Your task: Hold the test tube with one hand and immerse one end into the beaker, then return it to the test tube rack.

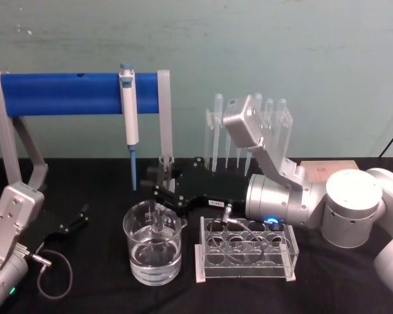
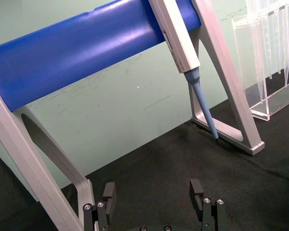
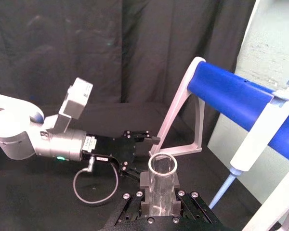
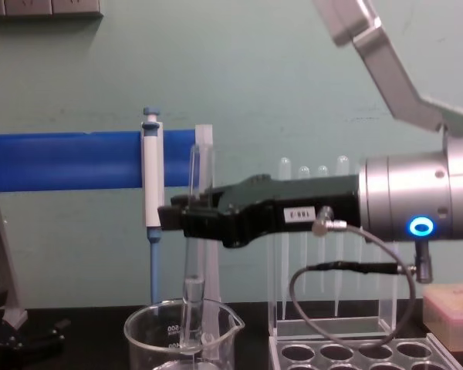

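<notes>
— Test tube point(image 1: 159, 219): where is it?
— Upright at lower centre of the head view, with its lower end inside the beaker point(image 1: 134, 248), below the rim. Whether it reaches the clear liquid there, I cannot tell.
— What holds it?
— The right hand point(image 1: 158, 184), reaching in from the right of the frame, is clenched on the tube's upper part. The chest view shows the open top above the fingers.
— The rack?
— The clear test tube rack point(image 1: 245, 267) stands just right of the beaker on the black counter point(image 1: 105, 176).
— The other arm?
— The left hand point(image 1: 75, 219) sits at lower left, jaws apart and grasping nothing. It is near the blue-barred stand point(image 1: 72, 93) with the pipettor point(image 1: 127, 111).
</notes>
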`<action>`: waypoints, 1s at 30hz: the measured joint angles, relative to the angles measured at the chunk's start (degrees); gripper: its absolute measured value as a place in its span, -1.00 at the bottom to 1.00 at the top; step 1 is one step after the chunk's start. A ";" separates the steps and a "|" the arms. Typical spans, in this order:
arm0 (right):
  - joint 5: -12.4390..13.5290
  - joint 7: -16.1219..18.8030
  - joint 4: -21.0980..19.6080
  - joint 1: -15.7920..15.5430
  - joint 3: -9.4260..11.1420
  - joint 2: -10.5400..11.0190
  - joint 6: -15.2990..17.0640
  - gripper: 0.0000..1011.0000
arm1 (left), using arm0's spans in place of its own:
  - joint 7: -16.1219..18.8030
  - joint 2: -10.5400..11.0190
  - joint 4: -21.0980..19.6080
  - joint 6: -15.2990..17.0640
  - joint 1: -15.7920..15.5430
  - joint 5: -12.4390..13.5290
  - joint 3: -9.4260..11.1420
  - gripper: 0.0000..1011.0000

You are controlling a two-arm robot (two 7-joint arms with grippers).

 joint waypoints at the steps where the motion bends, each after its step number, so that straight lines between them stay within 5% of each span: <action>1: -0.45 0.26 0.76 -0.11 -0.03 -0.29 -1.02 -0.55 | 0.00 0.00 0.00 0.00 0.00 0.00 0.00 0.98; 13: -3.10 1.89 5.94 -0.77 -0.12 -2.39 -4.74 -0.55 | 0.00 0.00 0.00 0.00 0.00 0.00 0.00 0.98; 30: -4.62 2.80 8.51 -1.78 0.22 -4.07 -5.89 -0.55 | 0.00 0.00 0.00 0.00 0.00 0.00 0.00 0.98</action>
